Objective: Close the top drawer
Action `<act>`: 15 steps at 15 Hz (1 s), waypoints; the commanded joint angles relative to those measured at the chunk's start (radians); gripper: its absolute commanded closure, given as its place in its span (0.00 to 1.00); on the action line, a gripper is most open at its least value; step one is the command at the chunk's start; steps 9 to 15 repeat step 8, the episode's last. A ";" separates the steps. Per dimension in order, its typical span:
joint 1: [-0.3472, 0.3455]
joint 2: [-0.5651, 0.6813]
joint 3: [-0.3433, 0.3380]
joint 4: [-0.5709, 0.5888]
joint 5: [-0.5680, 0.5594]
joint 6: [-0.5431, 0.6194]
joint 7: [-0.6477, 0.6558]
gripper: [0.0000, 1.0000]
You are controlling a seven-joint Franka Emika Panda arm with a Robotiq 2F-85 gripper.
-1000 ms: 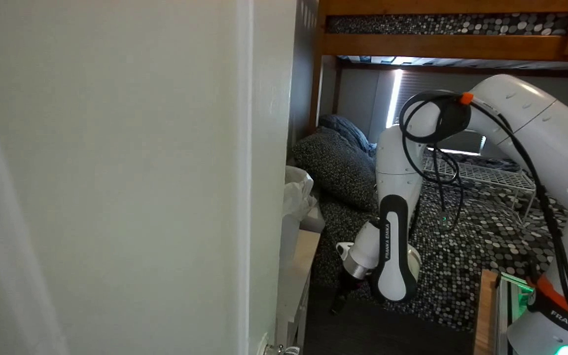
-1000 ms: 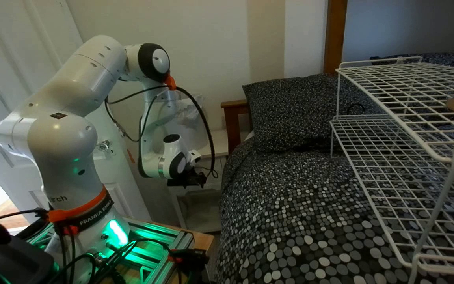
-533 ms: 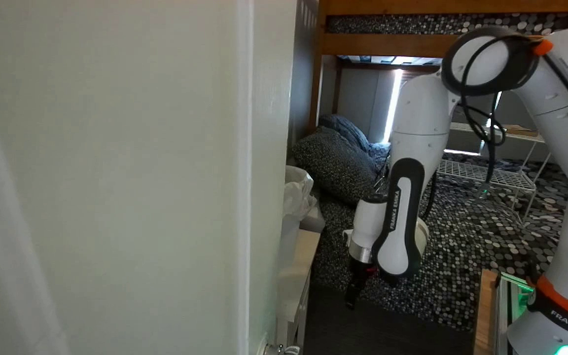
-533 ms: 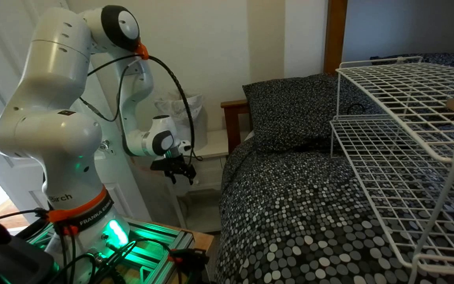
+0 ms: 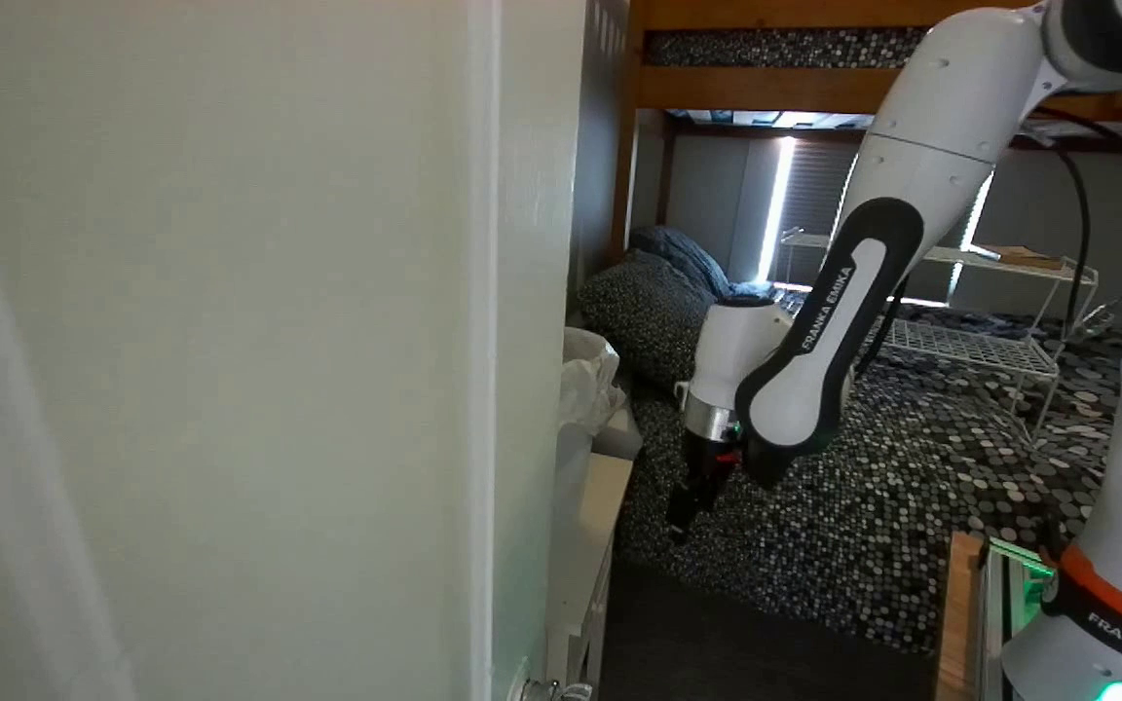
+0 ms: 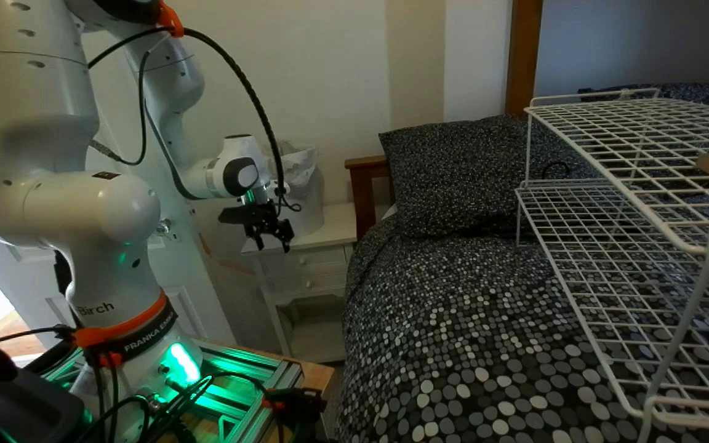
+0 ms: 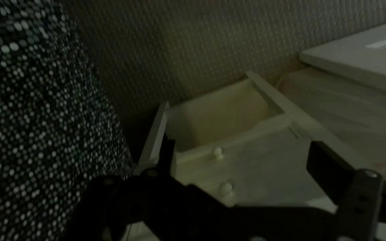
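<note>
The pale drawer unit stands by the wall in both exterior views (image 6: 337, 223) (image 5: 598, 516). Its top drawer (image 6: 324, 257) has a small round knob and looks flush with the drawer below. It also shows in the dark wrist view (image 7: 266, 184), which stands upside down, with both knobs between the fingers. My gripper (image 6: 273, 243) is open and empty, in front of the unit at about the height of its top, apart from it. In the wrist view the two black fingers (image 7: 243, 150) are wide apart. In an exterior view the gripper (image 5: 683, 516) hangs tilted down and the drawer front is edge-on.
A white bin with a plastic bag (image 6: 308, 191) stands on the unit. An open shelf (image 6: 314, 326) lies below the drawers. A door (image 5: 230, 350) flanks the unit on one side, the bed (image 6: 453, 307) on the other. A white wire rack (image 6: 613, 246) stands on the bed.
My arm has risen and drawn back. The gripper has moved up from in front of the drawers, so the drawer fronts and knobs now show. The drawer unit has not visibly moved.
</note>
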 commanded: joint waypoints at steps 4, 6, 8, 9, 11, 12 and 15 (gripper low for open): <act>-0.008 -0.125 0.005 -0.089 -0.013 0.206 -0.006 0.00; -0.011 -0.152 0.009 -0.108 -0.013 0.222 -0.008 0.00; -0.011 -0.156 0.010 -0.108 -0.013 0.222 -0.009 0.00; -0.011 -0.156 0.010 -0.108 -0.013 0.222 -0.009 0.00; -0.011 -0.156 0.010 -0.108 -0.013 0.222 -0.009 0.00; -0.011 -0.156 0.010 -0.108 -0.013 0.222 -0.009 0.00; -0.011 -0.156 0.010 -0.108 -0.013 0.222 -0.009 0.00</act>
